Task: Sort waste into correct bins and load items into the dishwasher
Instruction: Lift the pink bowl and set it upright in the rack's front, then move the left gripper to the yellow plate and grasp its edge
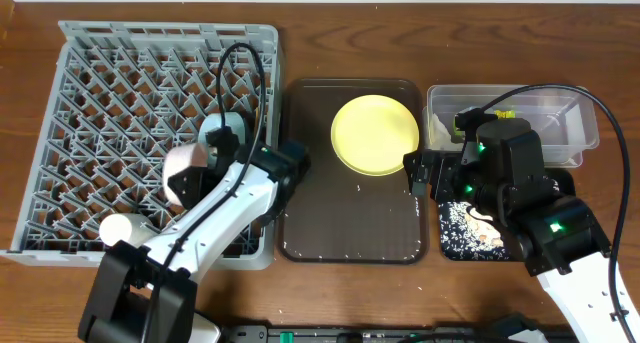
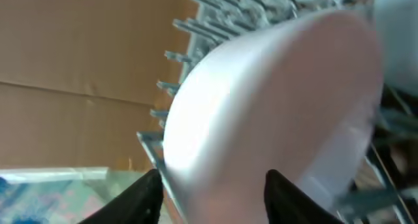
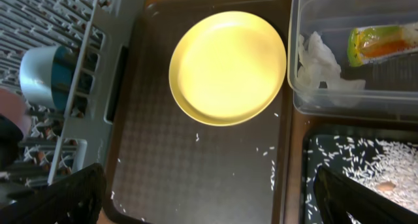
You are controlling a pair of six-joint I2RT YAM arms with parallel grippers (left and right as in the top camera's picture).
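- Right now the left gripper [image 2: 212,201] sits in the middle left of the overhead view, over the grey dish rack [image 1: 100,83], its dark fingers [image 2: 140,198] set either side of the white-pinkish bowl [image 2: 274,106].
- The bowl is tipped on its side among the rack's pegs, and it fills the middle of the left wrist view.
- Just above it in the overhead frame, the light blue bowl [image 1: 215,133] stands on edge in the rack.
- A small white cup [image 1: 118,228] rests near the rack's lower edge.
- The right gripper [image 3: 212,204] hangs spread wide with nothing between its fingers, above the right side of the brown tray [image 1: 350,223].
- The yellow plate [image 3: 227,67] lies flat in the upper part of that tray, and a few pale crumbs [image 3: 271,159] are scattered below it.
- At the upper right, the clear tub [image 3: 392,87] holds the crumpled white tissue [image 3: 317,61] and the yellow-green and orange wrapper [image 3: 382,42].
- Below the tub, the black tray [image 3: 326,152] is speckled with rice-like crumbs, and in the overhead view the right arm covers part of it.
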